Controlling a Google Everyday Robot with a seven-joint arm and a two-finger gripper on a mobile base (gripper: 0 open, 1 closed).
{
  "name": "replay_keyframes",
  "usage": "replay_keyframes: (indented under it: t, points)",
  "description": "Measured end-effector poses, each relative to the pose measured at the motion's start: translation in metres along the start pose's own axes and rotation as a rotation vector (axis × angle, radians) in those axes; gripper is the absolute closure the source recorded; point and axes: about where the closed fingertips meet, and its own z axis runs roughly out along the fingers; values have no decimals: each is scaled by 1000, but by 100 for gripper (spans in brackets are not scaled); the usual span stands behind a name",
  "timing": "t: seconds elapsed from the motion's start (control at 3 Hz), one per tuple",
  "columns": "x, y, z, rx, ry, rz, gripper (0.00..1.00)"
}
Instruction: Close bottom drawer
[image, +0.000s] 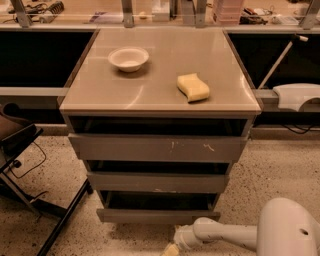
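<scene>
The bottom drawer (157, 215) is the lowest of three in the grey cabinet. Its plain flat front panel stands only a little forward of the cabinet body, with a dark narrow gap above it. My white arm (235, 234) reaches in from the lower right, low over the floor. My gripper (171, 249) sits at the bottom edge of the view, just below and in front of the drawer's front panel, slightly right of its middle. Most of the gripper is cut off by the frame edge.
The cabinet top (160, 95) carries a white bowl (128, 58) and a yellow sponge (193, 87). The top drawer front (157, 147) has white scratch marks; the middle one (157, 182) a pale chip. A dark chair and its legs (30, 200) stand left on speckled floor.
</scene>
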Motion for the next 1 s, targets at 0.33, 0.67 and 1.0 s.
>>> replay_keyframes:
  t: [0.33,0.67,1.0]
  points:
    - [0,0,0,0,0,0,0]
    - [-5,-3,7,-18,-8,-1,0]
    - [-41,-9,36,-78,-17,-8,0]
